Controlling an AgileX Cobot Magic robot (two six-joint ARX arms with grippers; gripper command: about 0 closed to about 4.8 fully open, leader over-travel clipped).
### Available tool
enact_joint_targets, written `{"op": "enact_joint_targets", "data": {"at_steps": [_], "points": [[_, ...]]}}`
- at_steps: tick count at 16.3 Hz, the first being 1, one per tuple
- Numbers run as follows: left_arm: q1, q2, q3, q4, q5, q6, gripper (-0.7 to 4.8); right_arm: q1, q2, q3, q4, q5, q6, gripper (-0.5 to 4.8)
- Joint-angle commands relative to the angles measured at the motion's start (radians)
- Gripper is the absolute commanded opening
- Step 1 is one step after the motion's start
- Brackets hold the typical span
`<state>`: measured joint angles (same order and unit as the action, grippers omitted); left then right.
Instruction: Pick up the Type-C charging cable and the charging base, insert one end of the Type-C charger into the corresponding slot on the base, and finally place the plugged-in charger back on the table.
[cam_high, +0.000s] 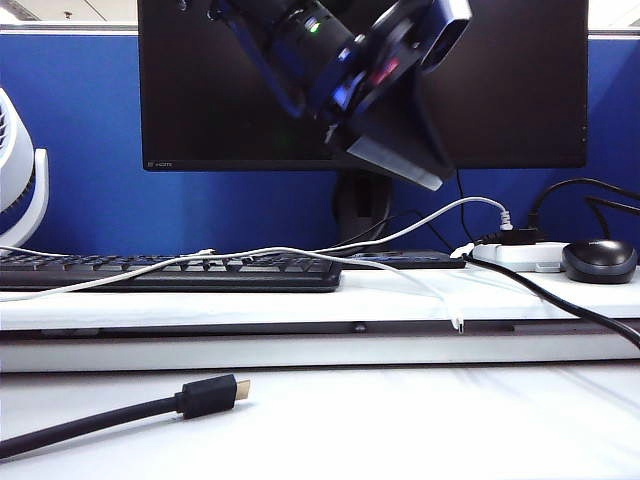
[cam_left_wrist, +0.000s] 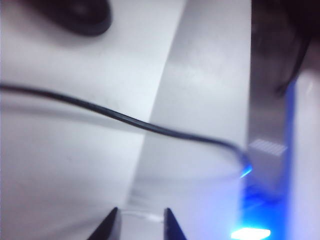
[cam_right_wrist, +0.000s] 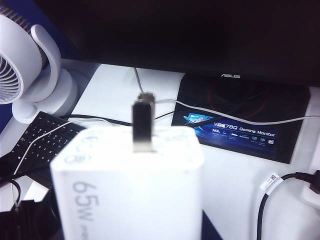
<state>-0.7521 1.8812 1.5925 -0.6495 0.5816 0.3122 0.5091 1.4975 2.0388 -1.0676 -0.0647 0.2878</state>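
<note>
only the charging base (cam_right_wrist: 132, 190) sits with an arm. the right wrist view is filled by the white charging base, pressed close under the camera with its metal prong (cam_right_wrist: 142, 125) sticking up; the right gripper's own fingers are hidden behind the block, so it looks held, though i cannot tell how the fingers stand. the left gripper (cam_left_wrist: 141, 222) shows two dark fingers (cam_left_wrist: 107, 227) parted, with a faint pale strand, possibly the type-c charging cable, crossing the gap at their tips; they do not pinch it yet. a thin black cord (cam_left_wrist: 125, 119) runs crosswise ahead of them over the bench (cam_left_wrist: 60, 170). in the exterior view the white cable drapes lengthwise along the shelf step (cam_high: 400, 295), its plug end (cam_high: 458, 324) hanging over the edge.
</note>
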Motion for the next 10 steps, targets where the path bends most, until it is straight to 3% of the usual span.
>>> {"op": "enact_joint_targets", "data": {"at_steps": [1,3,4,7,9,10], "points": [[-0.045,-0.006,0.003,-0.001,0.037,-0.491,1.2,0.001,-0.017,0.006,0.02,-0.002,0.0,-0.06],[-0.057,-0.006,0.003,-0.011,0.032,-0.584,1.19,0.001,-0.024,0.006,0.015,-0.006,0.0,-0.06],[-0.057,-0.005,0.002,-0.036,0.019,-0.71,1.16,0.001,-0.034,0.006,0.006,-0.006,0.0,-0.06],[-0.059,-0.005,0.001,-0.097,-0.061,-0.846,1.16,0.001,-0.068,0.006,-0.003,-0.005,0.0,-0.06],[-0.089,-0.005,0.001,-0.097,-0.23,-0.932,1.16,0.001,-0.089,0.006,0.002,-0.005,0.0,-0.06],[-0.098,-0.005,0.001,-0.096,-0.265,-0.96,1.16,0.001,-0.095,0.006,0.003,-0.005,0.0,-0.06]]}}
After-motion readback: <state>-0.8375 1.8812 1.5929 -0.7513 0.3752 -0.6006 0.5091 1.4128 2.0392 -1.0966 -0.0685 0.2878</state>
